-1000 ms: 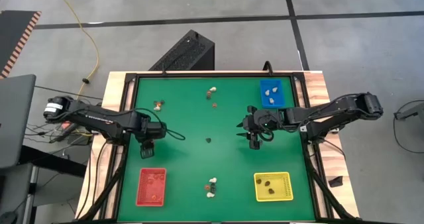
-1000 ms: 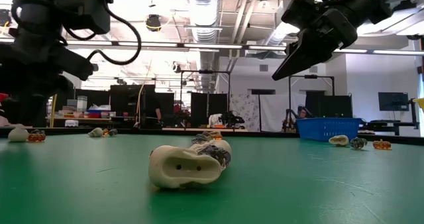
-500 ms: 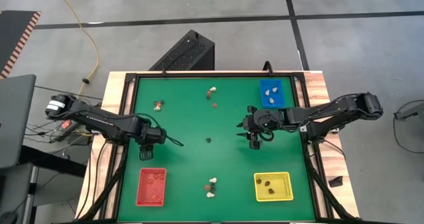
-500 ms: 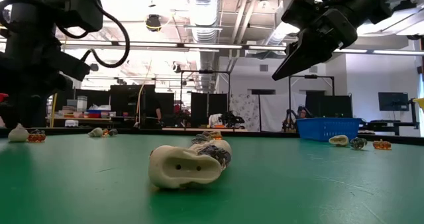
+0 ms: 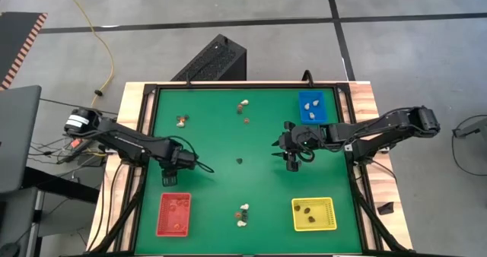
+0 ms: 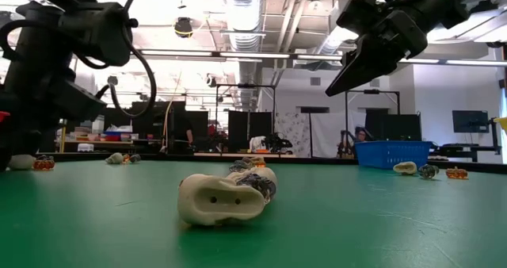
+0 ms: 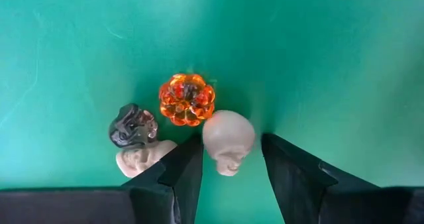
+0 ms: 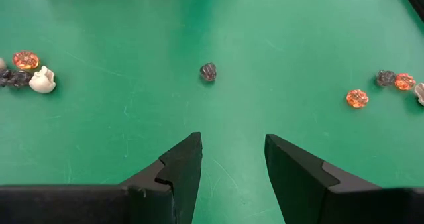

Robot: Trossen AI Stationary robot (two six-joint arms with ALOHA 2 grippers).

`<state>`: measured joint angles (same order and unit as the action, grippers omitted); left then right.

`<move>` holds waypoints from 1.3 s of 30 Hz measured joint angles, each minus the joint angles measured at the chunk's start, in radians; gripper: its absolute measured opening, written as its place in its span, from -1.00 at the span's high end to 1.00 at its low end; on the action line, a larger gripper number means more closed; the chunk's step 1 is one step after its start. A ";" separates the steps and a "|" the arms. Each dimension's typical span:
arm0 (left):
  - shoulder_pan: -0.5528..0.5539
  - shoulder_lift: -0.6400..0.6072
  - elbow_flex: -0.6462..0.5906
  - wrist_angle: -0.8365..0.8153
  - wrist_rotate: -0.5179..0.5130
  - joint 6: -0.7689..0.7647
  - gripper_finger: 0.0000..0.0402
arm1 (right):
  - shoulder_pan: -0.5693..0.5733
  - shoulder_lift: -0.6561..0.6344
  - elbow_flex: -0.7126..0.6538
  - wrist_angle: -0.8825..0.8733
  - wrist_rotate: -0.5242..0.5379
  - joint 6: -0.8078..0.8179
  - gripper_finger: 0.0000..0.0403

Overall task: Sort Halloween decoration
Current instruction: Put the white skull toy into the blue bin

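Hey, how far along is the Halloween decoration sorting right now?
Partly done: red tray, yellow tray and blue tray each hold a few trinkets. In hand: left gripper open around a cream skull, not visibly gripping. Right gripper waits open. Remaining: loose trinkets across the table.

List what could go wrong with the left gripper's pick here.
The skull sits roughly centred in the open left gripper, but closing may still flick it away. The pumpkin lies right beside the skull and a dark trinket is close, so both may get dragged or scattered. The right gripper hangs open mid-table.
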<state>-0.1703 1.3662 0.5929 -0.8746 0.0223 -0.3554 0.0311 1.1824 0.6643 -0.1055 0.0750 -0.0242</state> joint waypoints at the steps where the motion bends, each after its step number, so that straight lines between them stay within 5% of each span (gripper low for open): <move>1: 0.000 0.006 0.001 0.002 0.000 0.004 0.25 | 0.000 0.000 0.000 0.000 0.000 0.000 0.03; 19: 0.002 0.002 0.025 0.024 -0.018 0.006 0.26 | 0.000 0.000 0.000 0.005 0.000 -0.002 0.03; 29: 0.002 0.002 0.025 0.006 -0.001 0.011 0.71 | 0.001 0.000 0.000 0.006 0.000 -0.002 0.03; 39: 0.002 0.005 0.143 -0.005 0.043 0.071 0.55 | 0.001 0.000 0.000 -0.004 0.000 -0.001 0.03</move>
<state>-0.1684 1.3716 0.7358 -0.8794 0.0654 -0.2841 0.0319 1.1828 0.6643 -0.1090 0.0750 -0.0250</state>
